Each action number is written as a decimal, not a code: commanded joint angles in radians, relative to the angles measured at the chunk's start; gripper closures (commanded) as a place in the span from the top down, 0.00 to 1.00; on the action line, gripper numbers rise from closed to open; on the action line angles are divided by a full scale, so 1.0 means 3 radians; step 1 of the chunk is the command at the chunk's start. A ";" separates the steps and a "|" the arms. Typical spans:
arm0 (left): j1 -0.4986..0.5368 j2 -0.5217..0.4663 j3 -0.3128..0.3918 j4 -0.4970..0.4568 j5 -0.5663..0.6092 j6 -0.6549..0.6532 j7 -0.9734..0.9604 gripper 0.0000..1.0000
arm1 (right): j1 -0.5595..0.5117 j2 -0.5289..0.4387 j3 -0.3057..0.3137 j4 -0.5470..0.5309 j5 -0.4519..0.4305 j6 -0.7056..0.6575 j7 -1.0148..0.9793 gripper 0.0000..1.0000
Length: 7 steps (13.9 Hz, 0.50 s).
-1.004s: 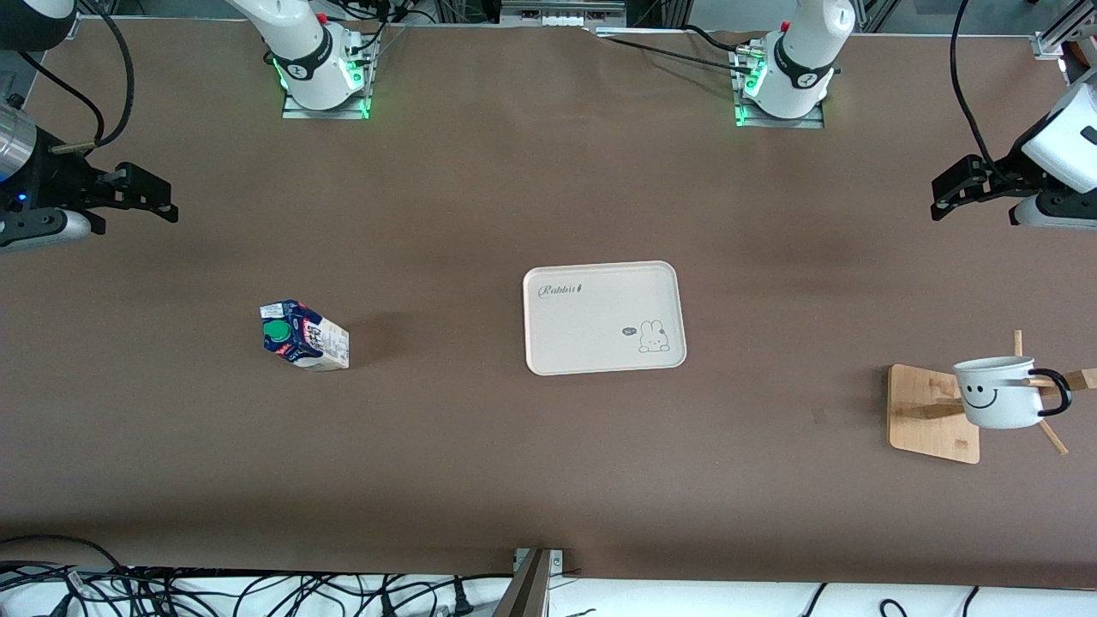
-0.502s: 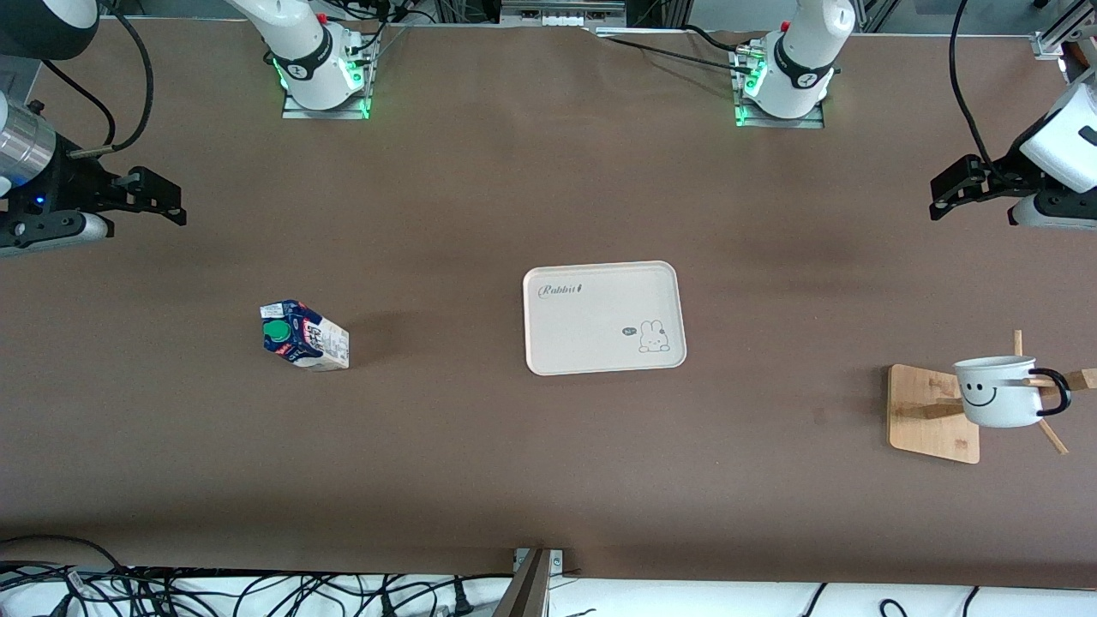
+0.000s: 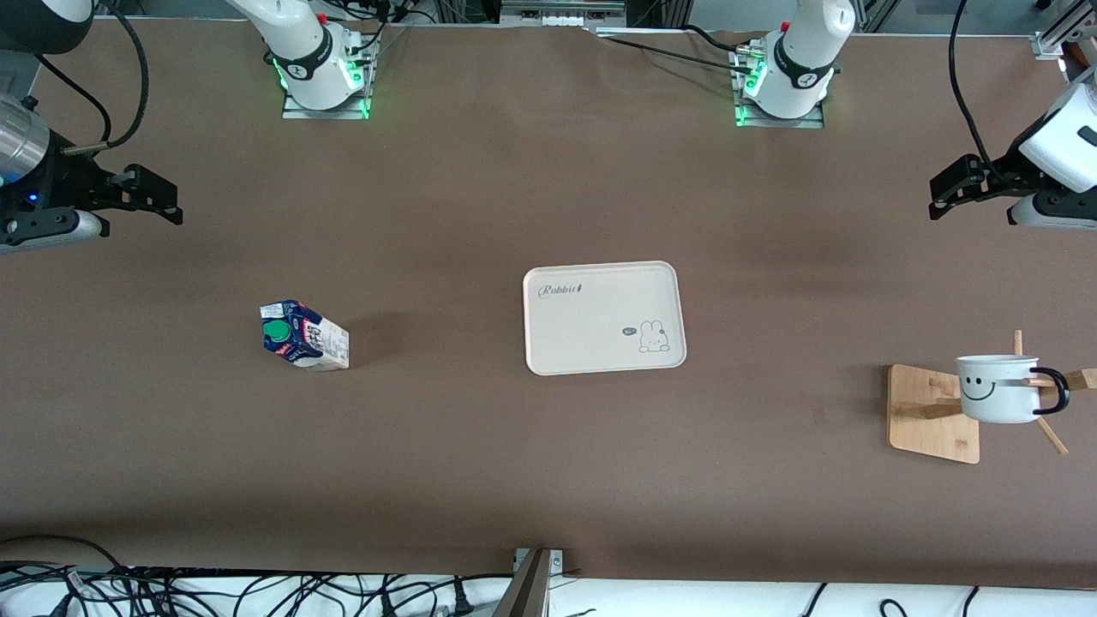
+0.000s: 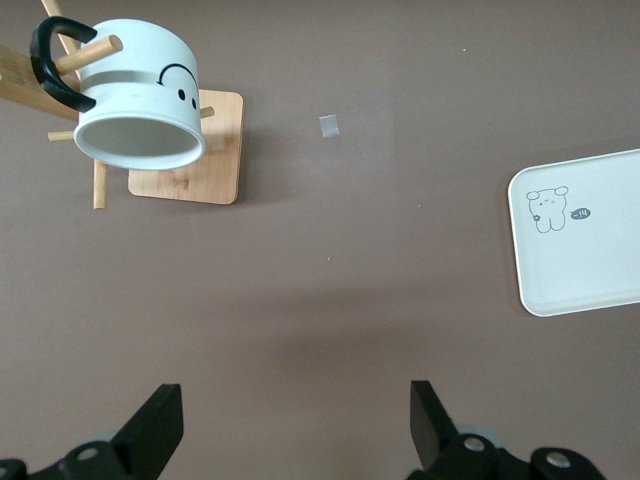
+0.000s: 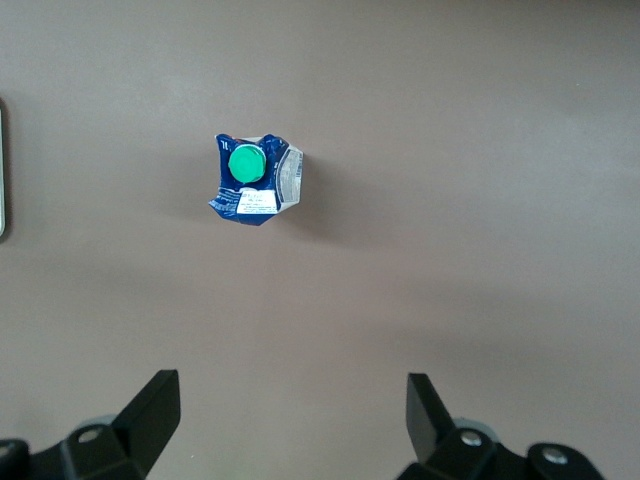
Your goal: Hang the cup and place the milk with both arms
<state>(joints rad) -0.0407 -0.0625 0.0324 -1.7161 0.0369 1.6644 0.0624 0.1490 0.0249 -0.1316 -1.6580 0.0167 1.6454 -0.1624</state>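
The milk (image 3: 304, 336) stands on the brown surface (image 3: 446, 446) toward the right arm's end; the right claw (image 3: 158, 199) is the near one to it; on a clock face laid on the front view, the milk lies at about five o'clock from that claw, nearer to the front camera; the claw is up in the air, wide open and holding nothing (image 5: 290, 425).

The milk is a small carton with a dark blue top, a green round cap (image 5: 245, 162) and whitish printed sides; it stands upright, so its long way goes up and down; the tray (image 3: 604, 318) sits at about three o'clock from it, well apart.

The cup (image 3: 998, 390) already hangs by its black handle on a peg of the wooden rack (image 3: 930, 413); the left claw (image 3: 951, 193) waits over bare surface, wide open and empty (image 4: 295, 430); I think the milk is the job left.
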 commanded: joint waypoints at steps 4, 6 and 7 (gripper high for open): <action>-0.0002 -0.0012 -0.0001 0.0060 -0.0046 -0.0087 0.0048 1.00 | -0.0026 0.0060 -0.0011 0.0101 -0.0020 -0.0070 0.0035 1.00; -0.0002 -0.0012 -0.0001 0.0060 -0.0046 -0.0087 0.0048 1.00 | -0.0021 0.0070 -0.0011 0.0101 -0.0020 -0.0075 0.0045 1.00; -0.0002 -0.0012 -0.0001 0.0060 -0.0046 -0.0087 0.0048 1.00 | -0.0021 0.0070 -0.0006 0.0101 -0.0020 -0.0070 0.0045 1.00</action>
<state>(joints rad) -0.0407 -0.0625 0.0324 -1.7161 0.0369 1.6627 0.0623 0.1462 0.0341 -0.1383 -1.6550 0.0167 1.6439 -0.1615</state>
